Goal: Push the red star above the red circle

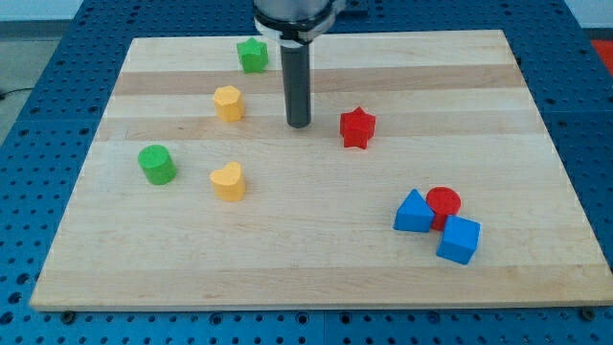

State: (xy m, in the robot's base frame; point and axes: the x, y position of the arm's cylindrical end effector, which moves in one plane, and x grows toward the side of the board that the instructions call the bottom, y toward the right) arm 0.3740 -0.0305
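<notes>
Camera view: the one view on offer, looking down on a pale wooden board (316, 278) bolted over a blue perforated table (38, 57).
My tip: the dark rod comes down from the top centre of the frame, and my tip (299, 126) sits on the board just left of the red star, not touching it.
Tool state: the arm carries no jaws, only the rod, so nothing is clamped or held.
Red star: the red star (357, 127) stands alone right of centre, well apart from its target.
Red circle: the red circle (443, 202) sits at the lower right, wedged between a blue triangle (414, 213) on its left and a blue cube (459, 240) below it; both appear to touch it.
Why so placed: I judge my tip stands on the star's left to drive it rightward, towards the spot above the circle.
Bystanders: a green star (253, 55) at the upper left, a yellow hexagon (228, 103) below it, a green cylinder (156, 165) at far left, and a yellow heart (228, 181) left of centre.
Containers: none on the board.
</notes>
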